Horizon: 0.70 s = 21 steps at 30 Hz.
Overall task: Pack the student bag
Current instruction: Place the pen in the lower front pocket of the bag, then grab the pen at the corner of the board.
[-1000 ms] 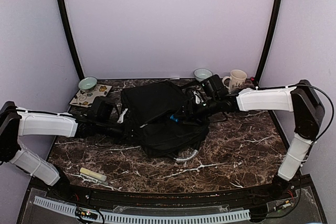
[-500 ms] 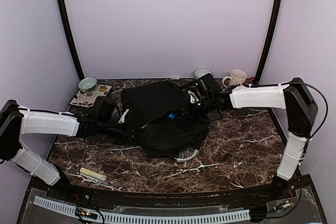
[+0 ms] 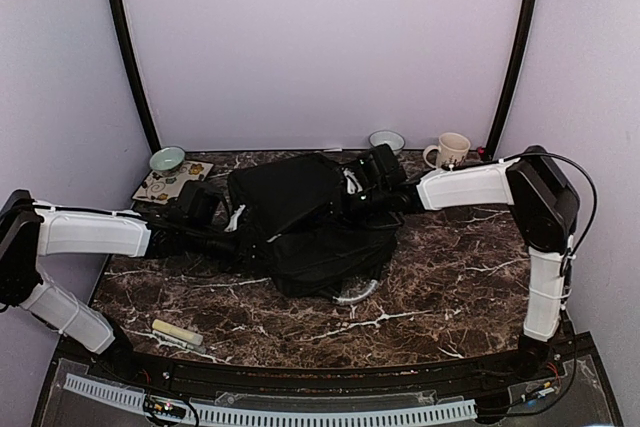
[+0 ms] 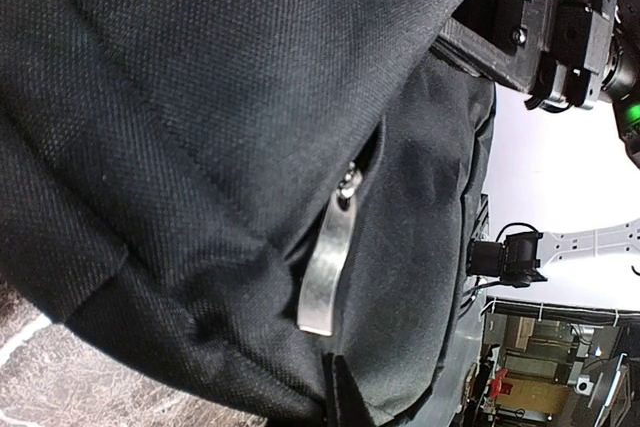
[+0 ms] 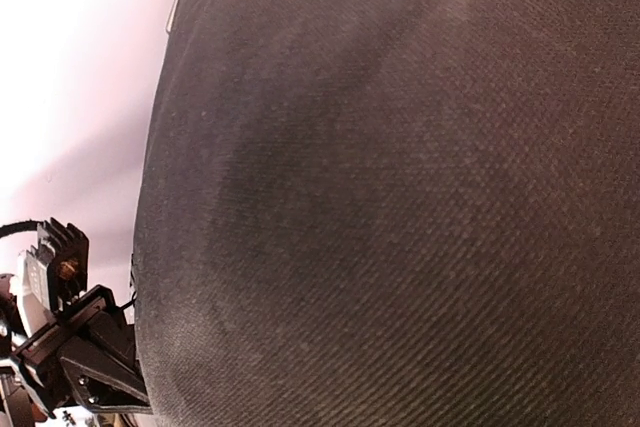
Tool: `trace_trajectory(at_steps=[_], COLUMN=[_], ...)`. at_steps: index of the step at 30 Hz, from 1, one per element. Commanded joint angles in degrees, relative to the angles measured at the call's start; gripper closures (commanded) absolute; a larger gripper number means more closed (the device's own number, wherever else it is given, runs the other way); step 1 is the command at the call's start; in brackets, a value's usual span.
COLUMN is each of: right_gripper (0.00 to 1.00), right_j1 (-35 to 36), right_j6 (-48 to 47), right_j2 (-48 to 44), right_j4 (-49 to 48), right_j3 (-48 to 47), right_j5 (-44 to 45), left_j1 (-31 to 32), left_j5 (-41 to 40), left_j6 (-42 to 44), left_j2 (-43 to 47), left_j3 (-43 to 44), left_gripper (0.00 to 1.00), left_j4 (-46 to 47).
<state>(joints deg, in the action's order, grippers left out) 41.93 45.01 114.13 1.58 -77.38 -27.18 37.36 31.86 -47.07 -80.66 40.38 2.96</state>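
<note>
the student bag (image 3: 300, 232) lies on the surface (image 3: 450, 277) just right of our left tool (image 3: 225, 219), which is pressed together. its long axis runs across to our right tool (image 3: 352, 187) atop it; that tool's spread we cannot tell.

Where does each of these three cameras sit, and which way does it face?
Top external: high behind, looking down at the student bag, left arm, right arm.
Left wrist: against the bag, facing the right arm; own fingertips at the bottom edge.
Right wrist: against bag fabric, facing the left arm.
Shared: both wrist views show the bag.
</note>
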Motion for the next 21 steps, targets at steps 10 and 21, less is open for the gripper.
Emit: trace_trajectory(at_steps=[10, 21], right_gripper=[0.70, 0.66], right_j1=[1.6, 4.1], right_j6=[-15.7, -18.6], right_j2=[-19.4, -22.1], right_j4=[8.9, 21.1], right_j3=[12.6, 6.0], right_j5=[3.8, 12.0], left_j1=[0.3, -0.3], left_j5=[-13.8, -40.1], left_j6=[8.7, -9.6], left_j2=[5.2, 10.7], left_j3=[10.3, 18.5], left_gripper=[0.53, 0.01], left_j4=[-25.8, -71.4])
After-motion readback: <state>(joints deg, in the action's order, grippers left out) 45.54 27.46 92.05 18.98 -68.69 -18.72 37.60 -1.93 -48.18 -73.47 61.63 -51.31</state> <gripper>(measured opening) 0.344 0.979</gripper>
